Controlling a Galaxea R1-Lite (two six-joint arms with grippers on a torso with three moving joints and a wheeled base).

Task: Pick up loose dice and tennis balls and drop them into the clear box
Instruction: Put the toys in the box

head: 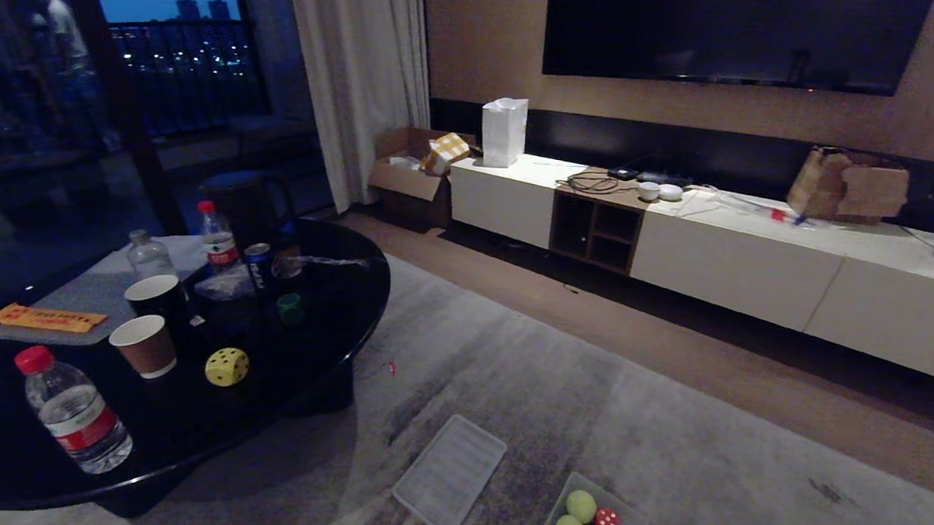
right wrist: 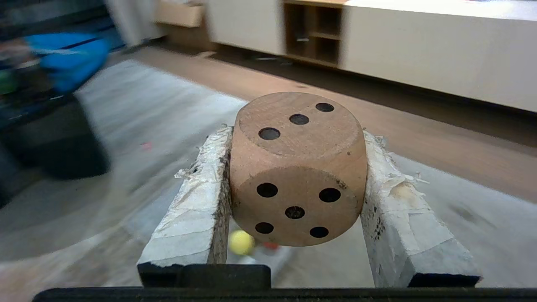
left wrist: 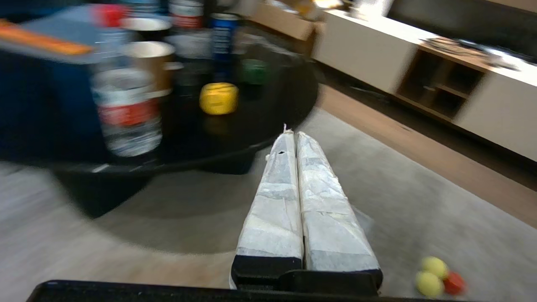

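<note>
One tan die [right wrist: 298,167] is pinched between the right gripper [right wrist: 295,201] fingers, carried for dropping into the clear box [head: 629,521], where two tennis balls [head: 580,506] and a red die [head: 606,524] lie. The left gripper [left wrist: 293,140] is pressed together, empty.

Both hands, left hand [left wrist: 293,134] and right hand [right wrist: 293,138], have frayed white-taped fingers on black bases.

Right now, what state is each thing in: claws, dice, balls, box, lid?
Right claw: shut on tan wooden die.
Left claw: shut, empty.
Clear plastic box: open, holding two tennis balls, red die.
Ribbed lid: off, on rug.
Yellow die: loose on table.
</note>
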